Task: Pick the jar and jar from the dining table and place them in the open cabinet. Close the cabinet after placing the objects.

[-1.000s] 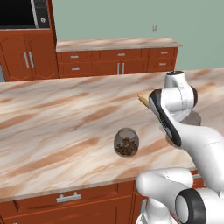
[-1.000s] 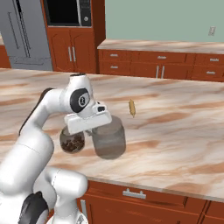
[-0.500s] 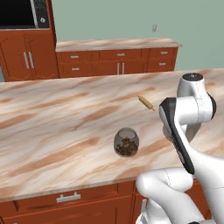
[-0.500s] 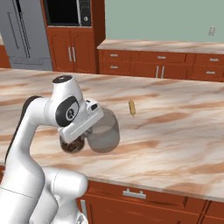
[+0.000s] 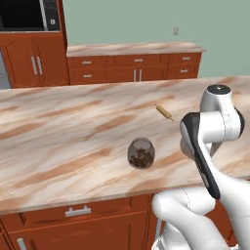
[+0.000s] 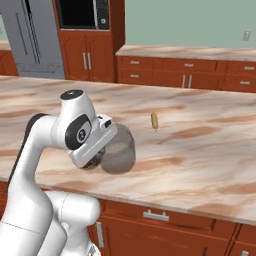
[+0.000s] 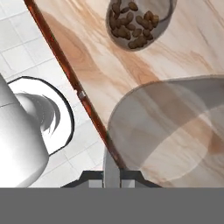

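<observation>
My gripper [image 6: 107, 146] is shut on the smoky-grey jar [image 6: 120, 151], which hangs tilted just above the dining table [image 6: 200, 150] near its front edge. In the hand view this grey jar [image 7: 175, 131] reaches over the table's wooden edge, with the gripper [image 7: 112, 174] at its rim. The rounded glass jar [image 5: 141, 153] with brown nut-like pieces stands upright on the dining table [image 5: 58, 141], close beside the hand, and in the hand view this nut jar [image 7: 136, 21] lies beyond the grey one. In the left base view my arm hides the held jar. The open cabinet is out of view.
A small tan stick [image 5: 164, 112] lies on the table behind the jars, also the tan stick [image 6: 154, 120]. A far counter with drawers [image 5: 136, 68] runs along the back wall. A microwave sits over closed wooden doors [image 6: 87, 60], beside a grey fridge [image 6: 30, 37]. White tiled floor [image 7: 26, 48] lies below the table edge.
The arm has swung back toward the base with the grey jar in its grip, bringing it nearer the table's front edge. The nut jar and the stick have not moved.
</observation>
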